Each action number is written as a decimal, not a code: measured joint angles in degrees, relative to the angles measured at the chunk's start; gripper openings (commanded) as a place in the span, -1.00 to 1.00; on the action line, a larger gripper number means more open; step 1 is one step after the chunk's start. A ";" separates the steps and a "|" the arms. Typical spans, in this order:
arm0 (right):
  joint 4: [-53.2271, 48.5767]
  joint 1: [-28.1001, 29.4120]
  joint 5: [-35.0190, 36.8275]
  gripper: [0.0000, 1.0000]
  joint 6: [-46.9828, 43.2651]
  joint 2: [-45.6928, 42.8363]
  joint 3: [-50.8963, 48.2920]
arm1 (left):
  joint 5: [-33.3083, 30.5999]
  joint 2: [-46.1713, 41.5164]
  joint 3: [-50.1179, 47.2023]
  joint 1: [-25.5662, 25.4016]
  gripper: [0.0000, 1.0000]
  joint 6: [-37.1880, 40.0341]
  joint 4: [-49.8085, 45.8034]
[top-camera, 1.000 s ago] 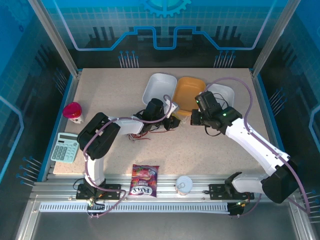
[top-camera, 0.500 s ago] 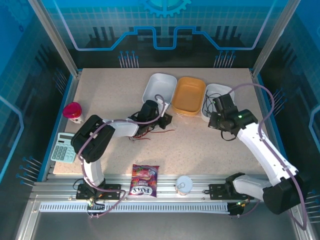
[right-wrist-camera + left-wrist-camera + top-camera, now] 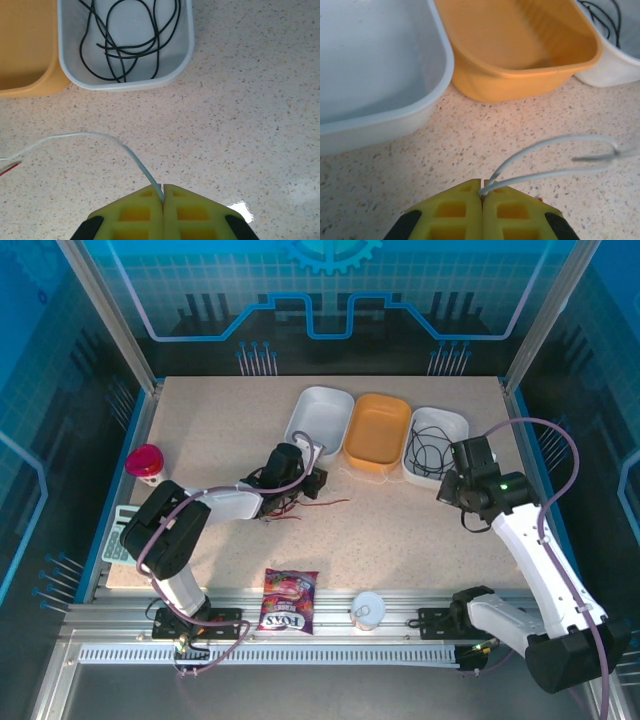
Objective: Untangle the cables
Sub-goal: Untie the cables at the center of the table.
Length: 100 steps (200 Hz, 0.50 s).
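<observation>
Three bins are lined up at the far side of the tabletop [image 3: 400, 540]: left bin [image 3: 300, 422], orange bin [image 3: 378, 432], right bin [image 3: 447, 416]. The left tool [image 3: 481, 192] is pressed together on white cable [image 3: 580, 136] just near of the left bin. The right tool [image 3: 163, 192] is likewise pinching white cable near the right bin. Black cable [image 3: 130, 45] is coiled in the right bin. Red cables [image 3: 330, 504] are lying on the tabletop by the left tool.

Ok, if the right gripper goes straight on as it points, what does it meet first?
Likely the tabletop, short of the white bin holding the black cable; how high the right gripper rides is unclear.
</observation>
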 measured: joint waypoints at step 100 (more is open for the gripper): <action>-2.43 -0.68 1.07 -0.96 -0.61 -2.54 0.68 | -5.55 -2.10 -1.07 0.00 -1.00 0.94 -2.32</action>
